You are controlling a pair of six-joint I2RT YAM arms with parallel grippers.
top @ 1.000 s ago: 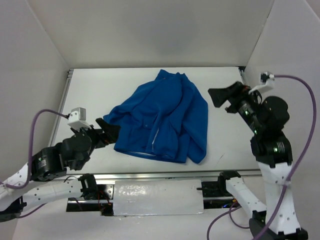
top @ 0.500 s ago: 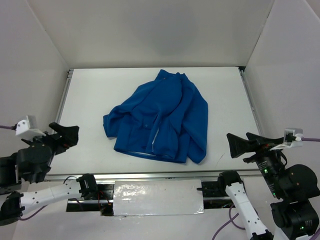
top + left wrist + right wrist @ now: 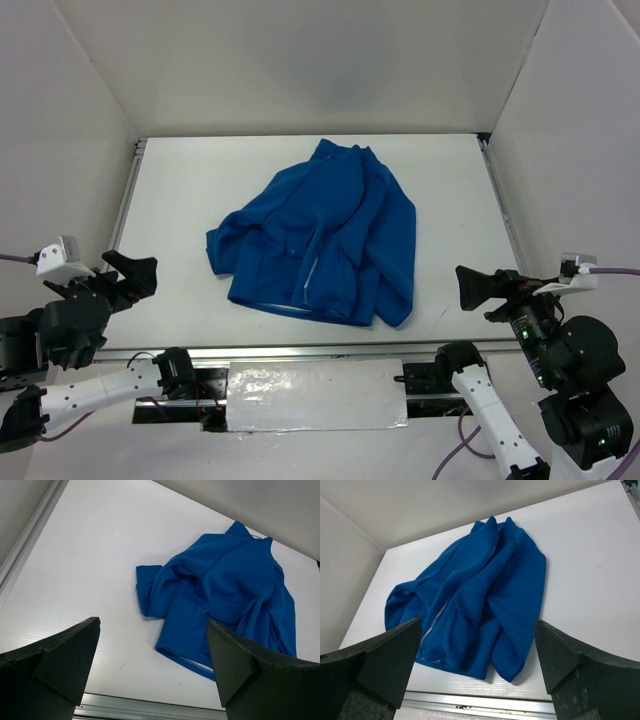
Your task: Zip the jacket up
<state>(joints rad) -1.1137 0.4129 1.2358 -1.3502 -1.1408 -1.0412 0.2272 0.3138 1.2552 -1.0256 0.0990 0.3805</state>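
Note:
The royal-blue jacket (image 3: 330, 230) lies crumpled in the middle of the white table, collar toward the far side. A short stretch of its light zipper (image 3: 308, 272) shows near the hem. It also shows in the left wrist view (image 3: 225, 590) and the right wrist view (image 3: 480, 585). My left gripper (image 3: 130, 275) is open and empty, raised near the table's front left corner, well apart from the jacket. My right gripper (image 3: 478, 290) is open and empty, raised near the front right, also apart from it. Both wrist views show wide-spread dark fingers, left (image 3: 152, 630) and right (image 3: 477, 625).
White walls close in the table on the left, back and right. An aluminium rail (image 3: 300, 350) runs along the near edge and another (image 3: 126, 200) along the left edge. Bare white table (image 3: 180, 190) surrounds the jacket.
Both arms have pulled back from beside the jacket to the near edge of the table. The jacket has not moved.

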